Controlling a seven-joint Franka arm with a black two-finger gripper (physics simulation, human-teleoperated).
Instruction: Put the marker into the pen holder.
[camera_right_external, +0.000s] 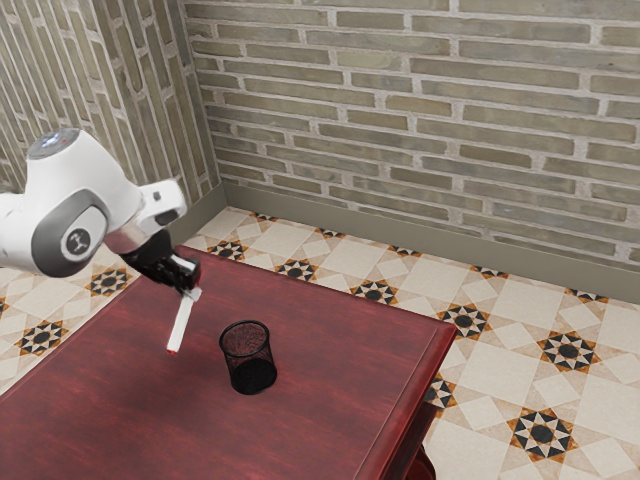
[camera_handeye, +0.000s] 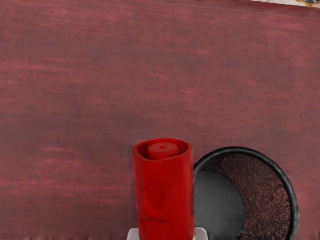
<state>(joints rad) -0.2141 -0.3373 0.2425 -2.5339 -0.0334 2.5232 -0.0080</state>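
At ten o'clock from the round black mesh pen holder (camera_right_external: 252, 370), exterior view, the black two-finger gripper (camera_right_external: 191, 290) is pinching the tilted white-and-red cylindrical marker (camera_right_external: 180, 327) outside it; the holder's dark floor is showing.

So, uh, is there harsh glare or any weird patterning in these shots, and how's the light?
Exterior view: soft light, no harsh glare on the table, smooth shading on the arm; wrist view: wavy, moiré-like ripples in the mesh of the pen holder, marker looming large from closeness.
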